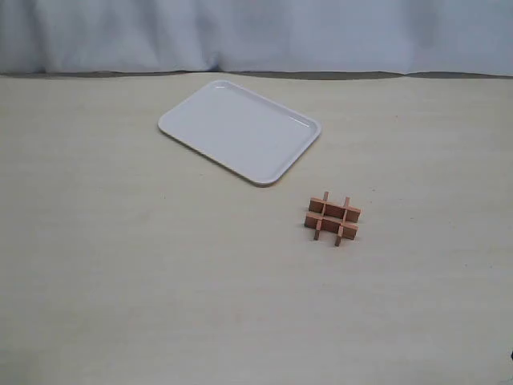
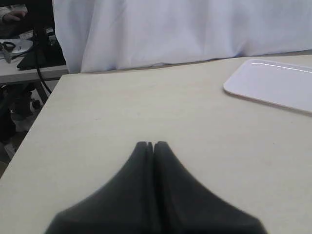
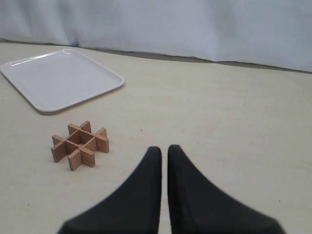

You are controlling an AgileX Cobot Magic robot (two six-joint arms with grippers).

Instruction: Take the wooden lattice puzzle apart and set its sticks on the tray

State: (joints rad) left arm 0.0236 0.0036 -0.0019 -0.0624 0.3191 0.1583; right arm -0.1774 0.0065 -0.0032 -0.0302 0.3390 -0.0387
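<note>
- Puzzle [image 1: 333,218]: sits flat on table [image 1: 160,281], fully assembled, right of centre in exterior view, on the near side of the tray.
- Sticks [image 3: 90,139]: reddish-brown, locked together in a hash shape, two crossing two; short ends jut out past each crossing; all four in the grid.
- Tray [image 1: 239,131]: white, low rim, rounded corners; lies farther back than the puzzle and to its left in exterior view, turned at an angle to the table edge. Nearest corner points toward the puzzle, with a strip of table between; not touching.
- Left gripper [image 2: 150,144]: closed, dark fingers pressed together tip to tip, nothing between them. Aims across pale table top, with one end of the tray showing ahead of it, well apart.
- Right gripper [image 3: 164,148]: closed, only a thin slit between the dark fingers, holds nothing. Puzzle near it but clear of the fingertips; tray beyond the puzzle.
- White cloth [image 1: 256,32]: hangs along the far edge of the table.
</note>
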